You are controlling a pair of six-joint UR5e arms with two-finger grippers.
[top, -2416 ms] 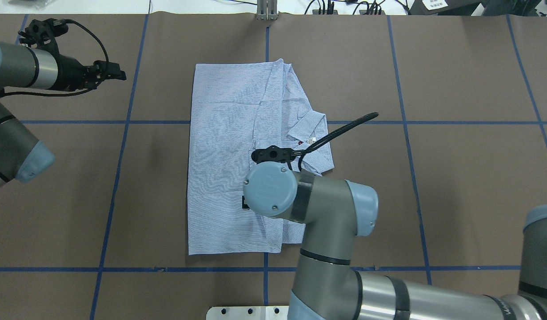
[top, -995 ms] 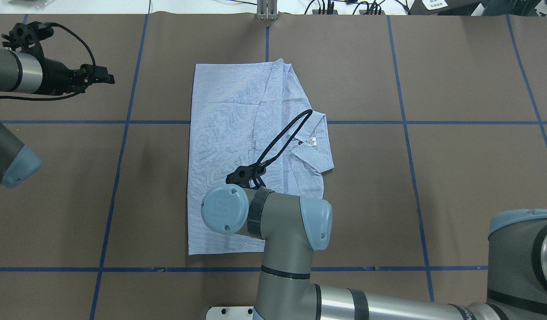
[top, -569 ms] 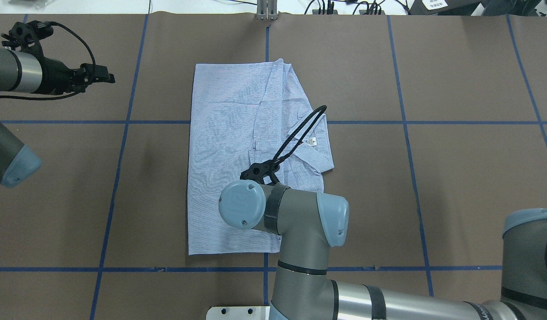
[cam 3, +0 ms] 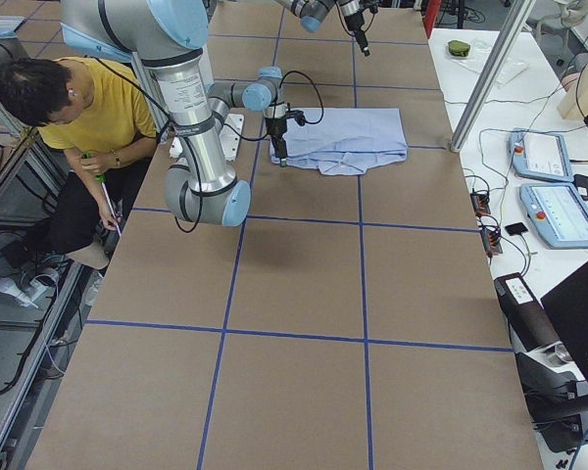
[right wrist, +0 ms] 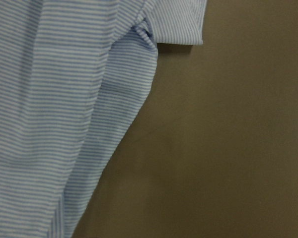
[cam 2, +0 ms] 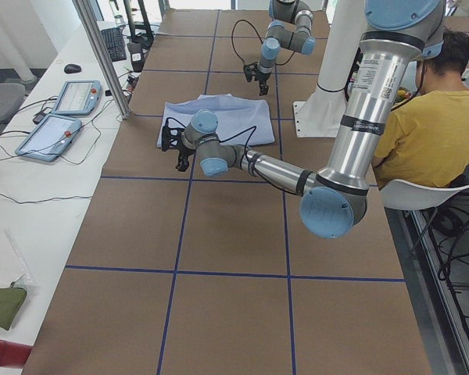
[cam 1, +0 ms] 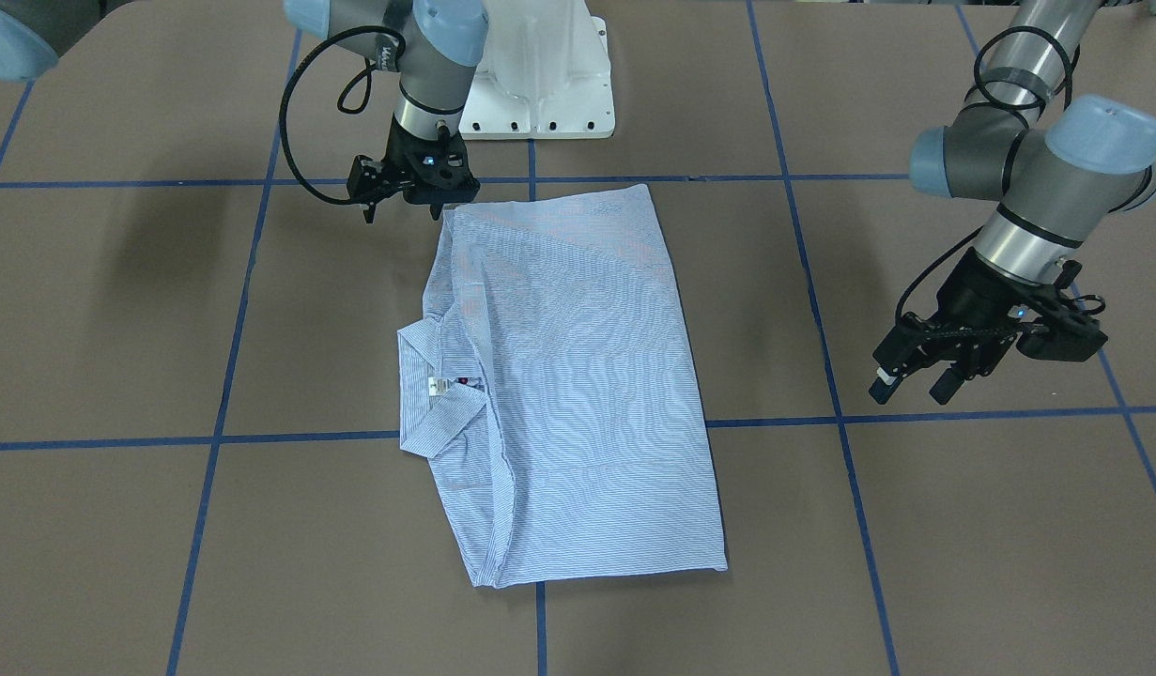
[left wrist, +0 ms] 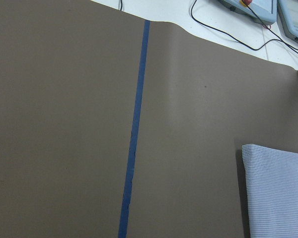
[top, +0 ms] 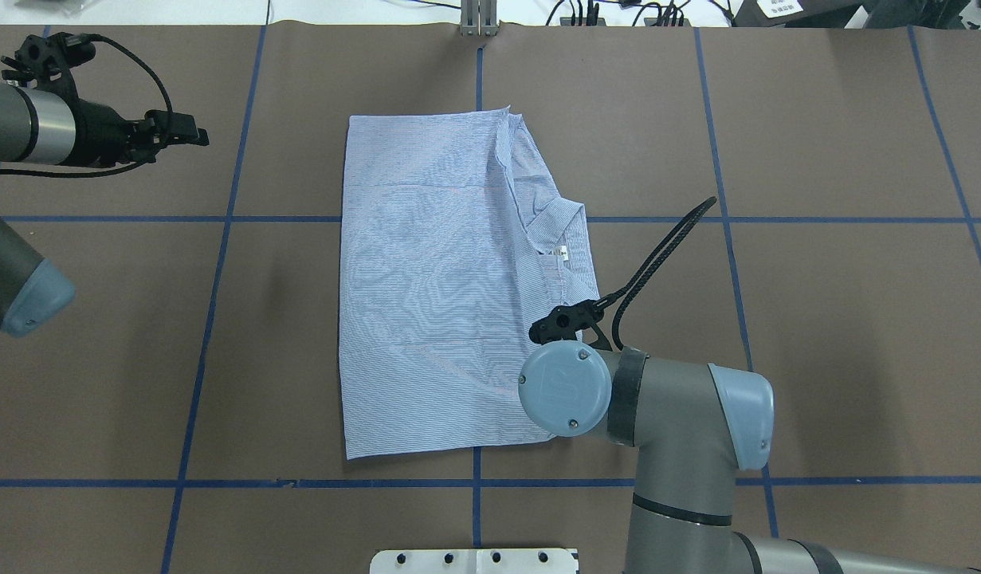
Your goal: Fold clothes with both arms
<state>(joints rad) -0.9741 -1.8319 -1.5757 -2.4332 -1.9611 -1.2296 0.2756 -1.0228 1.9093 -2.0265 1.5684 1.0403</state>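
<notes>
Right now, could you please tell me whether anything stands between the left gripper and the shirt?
Nothing visible does. The left gripper hangs open beside the shirt, apart from it, with only bare table and a blue tape line between. The right gripper is at the shirt's opposite side, out of that path.

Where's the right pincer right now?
In the front-facing view it is upper left: the right pincer is just off the shirt corner nearest the white base, on the collar side.
</notes>
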